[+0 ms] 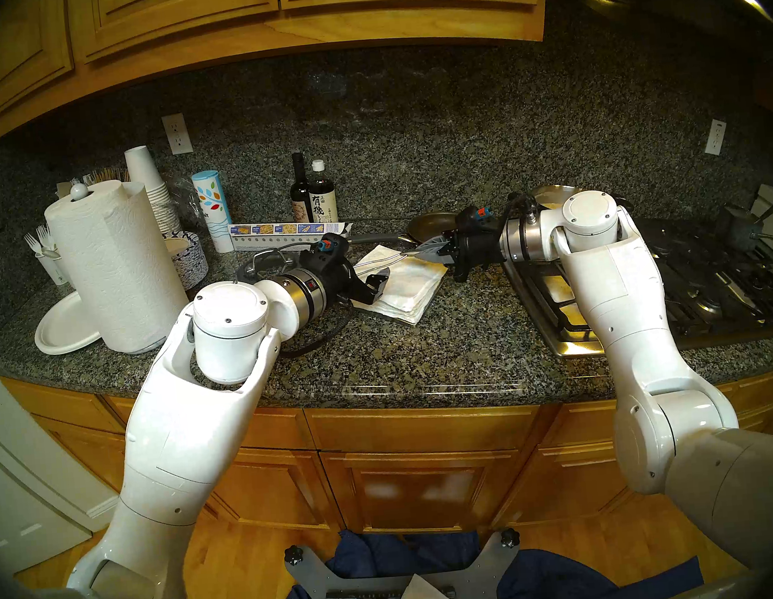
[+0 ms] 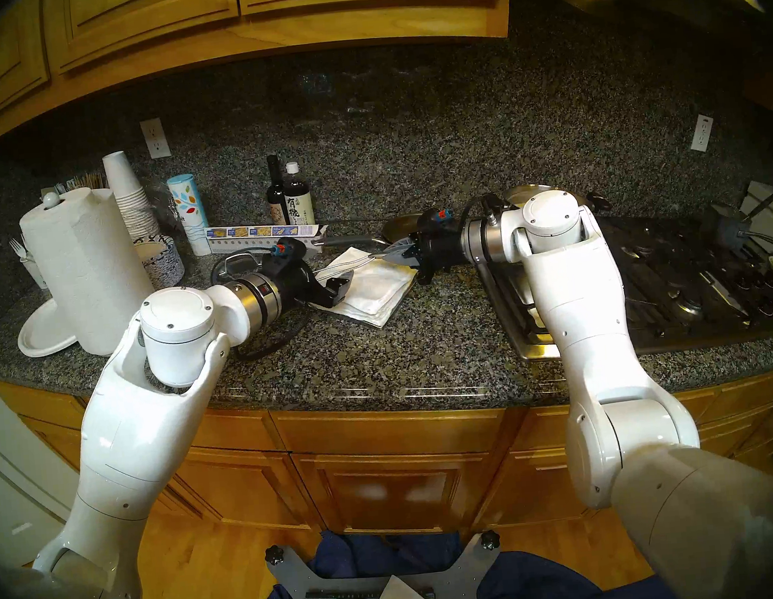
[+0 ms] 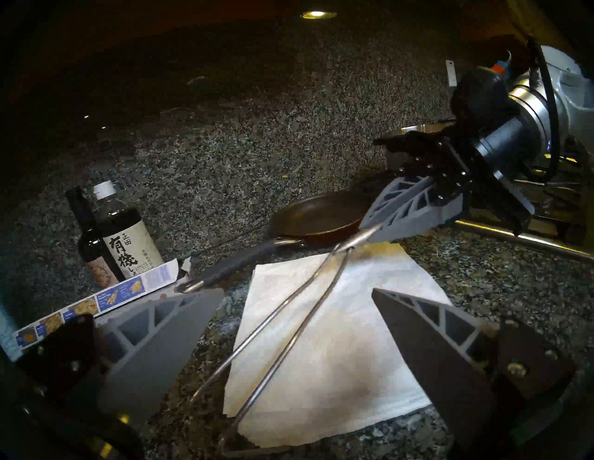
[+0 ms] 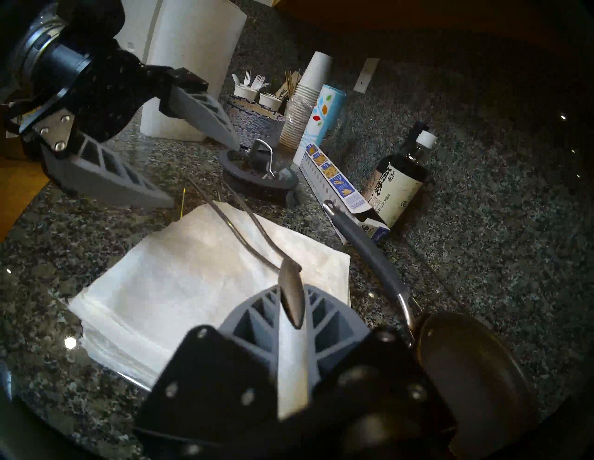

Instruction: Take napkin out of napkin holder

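So the right pincer [image 4: 291,308] is clamped on the flattened tip of the thin silver wire napkin holder [image 3: 289,308], lifting its hinged arm off the pile. The left pincer [image 3: 297,324] sits spread apart in the air to the left of the top thin white paper napkin [image 3: 340,337], which lies on the stack on the speckled granite worktop [image 1: 425,335]. Nothing's pulled out yet. The dark frying pan [image 3: 321,216] and blue cardboard box [image 4: 334,180] crowd the far side.

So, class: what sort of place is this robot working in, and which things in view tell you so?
Most likely a home kitchen: a granite countertop under wooden cabinets, a gas stove at the robot's right, and a frying pan beside soy sauce bottles.
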